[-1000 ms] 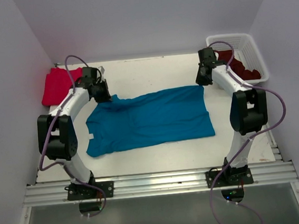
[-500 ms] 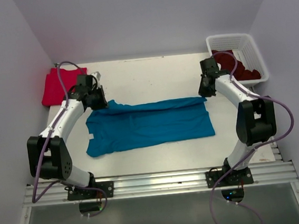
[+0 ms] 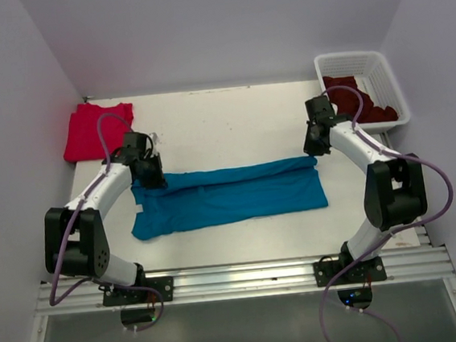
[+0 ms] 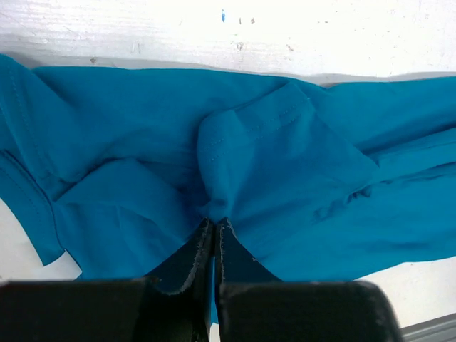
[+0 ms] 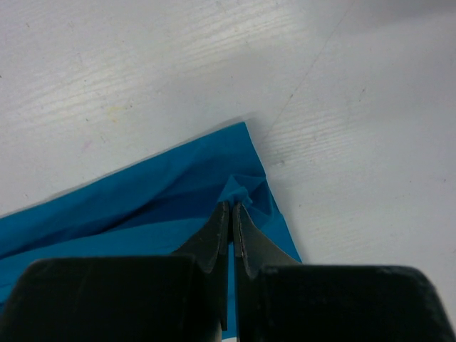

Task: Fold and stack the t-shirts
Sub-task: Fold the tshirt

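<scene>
The teal blue t-shirt [image 3: 230,195] lies across the middle of the table, its far edge folded towards the near edge. My left gripper [image 3: 154,176] is shut on the shirt's far left edge; the left wrist view shows the cloth [image 4: 235,157] pinched at the fingertips. My right gripper [image 3: 313,148] is shut on the far right corner, and the right wrist view shows that corner [image 5: 246,189] bunched between the tips. A bright red t-shirt [image 3: 95,129] lies folded at the far left. Dark maroon shirts [image 3: 362,100] lie in the basket.
The white lattice basket [image 3: 386,71] stands at the far right corner. Walls close in on both sides and the back. An aluminium rail [image 3: 238,279] runs along the near edge by the arm bases.
Both grippers have moved towards the near edge, dragging the teal shirt's far edge over itself. The shirt now looks narrower from front to back.
</scene>
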Motion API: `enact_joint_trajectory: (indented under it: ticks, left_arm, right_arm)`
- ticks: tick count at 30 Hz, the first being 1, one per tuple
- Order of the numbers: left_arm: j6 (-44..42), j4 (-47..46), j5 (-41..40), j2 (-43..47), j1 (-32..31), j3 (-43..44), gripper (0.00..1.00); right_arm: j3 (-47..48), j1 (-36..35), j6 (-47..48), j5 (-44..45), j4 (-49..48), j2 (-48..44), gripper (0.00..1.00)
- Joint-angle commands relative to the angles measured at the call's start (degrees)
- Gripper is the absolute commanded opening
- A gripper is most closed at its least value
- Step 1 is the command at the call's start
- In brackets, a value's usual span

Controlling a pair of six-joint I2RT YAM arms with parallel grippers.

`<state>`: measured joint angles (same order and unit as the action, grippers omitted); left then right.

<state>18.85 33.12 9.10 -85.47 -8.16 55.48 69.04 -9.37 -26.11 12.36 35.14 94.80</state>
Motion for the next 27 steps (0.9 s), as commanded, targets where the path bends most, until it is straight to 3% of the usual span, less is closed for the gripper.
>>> enact_joint_trajectory:
  ticks: [1, 3, 5, 6, 7, 8, 11, 12, 17, 19, 20, 21, 22, 23, 24, 27]
  left_arm:
    - [-0.7, -1.2, -0.4, 2.6, -0.3, 0.1, 0.04]
    - [-0.7, -0.9, -0.2, 3.0, -0.3, 0.0, 0.12]
    - [-0.3, -0.4, -0.6, 3.7, -0.4, 0.0, 0.20]
    - [-0.1, -0.1, -0.8, 5.0, -0.5, 0.1, 0.34]
    - [0.2, 0.0, -1.4, 6.1, -0.8, 0.1, 0.42]
    - [0.4, -0.3, -1.6, 7.3, -0.9, 0.1, 0.60]
    - [1.3, -1.1, -2.2, 13.1, -1.1, 0.8, 0.94]
    - [1.4, -1.9, -2.3, 15.5, -1.2, 1.5, 1.00]
    - [0.9, -5.3, -1.5, 15.5, -1.2, 1.9, 1.00]
    - [1.0, -6.9, 0.1, 11.0, -1.2, 1.6, 0.97]
    - [1.0, -7.7, 1.3, 9.5, -1.2, 1.6, 0.95]
    - [1.2, -10.0, 2.4, 6.3, -1.2, 1.2, 0.85]
    - [1.6, -11.1, 4.2, 4.8, -1.2, 1.1, 0.80]
    - [1.7, -12.1, 5.0, 3.5, -1.2, 1.0, 0.76]
    - [1.8, -14.6, 5.5, 0.8, -1.2, 0.9, 0.68]
    - [2.2, -18.3, 8.6, -4.2, -1.2, 2.0, 0.63]
  right_arm:
    - [-0.8, -0.5, -0.8, 0.6, -0.6, -1.9, 0.00]
    - [-1.2, -0.5, -0.8, 0.6, -0.2, -1.7, 0.01]
    - [-1.9, -0.6, -1.0, 0.6, 0.0, -2.2, 0.27]
    - [-2.1, -0.6, -1.2, 0.6, 0.2, -2.4, 0.38]
    - [-2.3, -0.7, -1.2, 0.6, 0.4, -3.1, 0.46]
    - [-2.7, -0.7, -1.2, 0.6, 0.5, -3.6, 0.49]
    - [-2.8, -0.7, -1.5, 0.2, 1.2, -6.3, 0.58]
    - [-2.8, -0.6, -1.7, 0.0, 1.2, -6.9, 0.58]
    - [-1.0, -0.6, -2.0, -0.7, -0.7, -7.6, 0.51]
    - [0.7, -0.7, -1.9, -1.2, -0.5, -5.3, 0.38]
    - [2.5, -0.7, -1.8, -1.4, -0.2, -2.5, 0.34]
    - [3.4, -0.7, -1.9, -1.2, -0.2, -1.2, 0.27]
    - [4.2, -0.7, -1.9, -1.2, 0.0, -0.1, 0.11]
    - [5.2, -0.7, -1.9, -1.1, 0.0, 1.2, 0.01]
    - [5.4, -0.6, -2.3, -1.1, -0.3, 2.7, 0.00]
    - [5.6, -0.7, -2.5, -1.9, -2.0, 4.9, 0.00]
